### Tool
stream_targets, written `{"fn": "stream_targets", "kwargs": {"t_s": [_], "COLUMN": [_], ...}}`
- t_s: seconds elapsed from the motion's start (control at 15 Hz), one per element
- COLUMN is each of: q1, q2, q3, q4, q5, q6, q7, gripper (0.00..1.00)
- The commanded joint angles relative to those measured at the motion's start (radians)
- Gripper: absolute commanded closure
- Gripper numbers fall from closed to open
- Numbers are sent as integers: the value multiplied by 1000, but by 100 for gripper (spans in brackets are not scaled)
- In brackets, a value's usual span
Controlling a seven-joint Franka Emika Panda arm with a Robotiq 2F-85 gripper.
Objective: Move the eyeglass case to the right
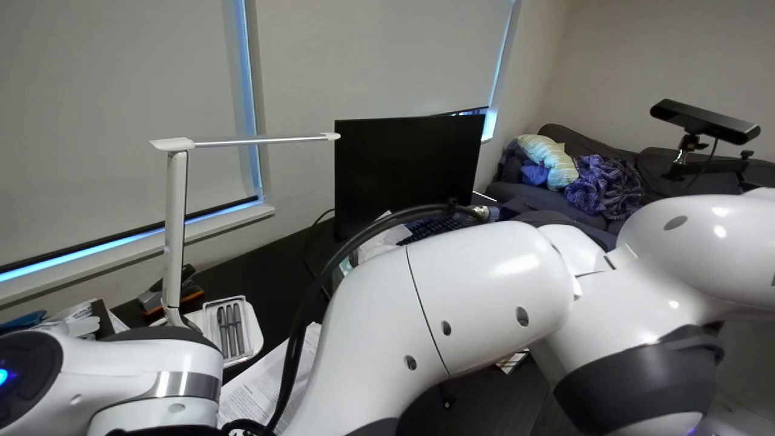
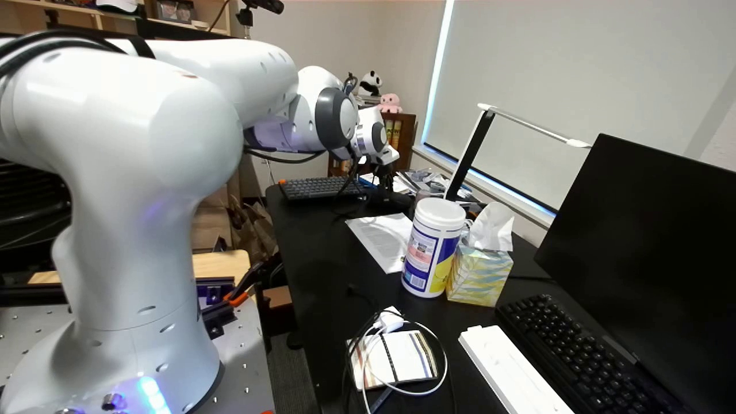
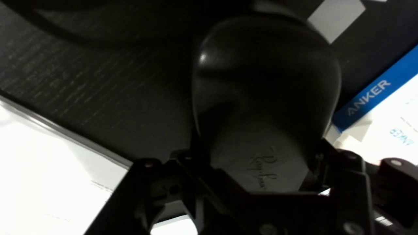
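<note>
An eyeglass case (image 3: 266, 98) sits mid-frame in the wrist view, between the fingers (image 3: 328, 161) of the gripper (image 3: 258, 147), a box (image 3: 382, 89) at right.

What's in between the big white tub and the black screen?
A tissue box, with a white tissue sticking up, stands between the tub and the screen. It shows in an exterior view.

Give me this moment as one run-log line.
task: move eyeglass case right | end effector: straddling it | firm grip: cannot tell | lift: unclear | nearby: blue ANKER-marked item
</note>
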Motion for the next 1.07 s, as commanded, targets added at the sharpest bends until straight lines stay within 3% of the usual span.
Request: {"fn": "stream_targets", "kwargs": {"t_s": [0.0, 0.27, 0.6, 1.0], "q1": [-10, -7, 21, 37], "q2": [31, 9, -65, -158], "q3": [5, 29, 36, 16], "q4": [56, 36, -29, -98], "q5": [11, 21, 5, 3], "q6": [-27, -44, -148, -274], "q7": [5, -39, -85, -13], "gripper": [51, 51, 51, 51]}}
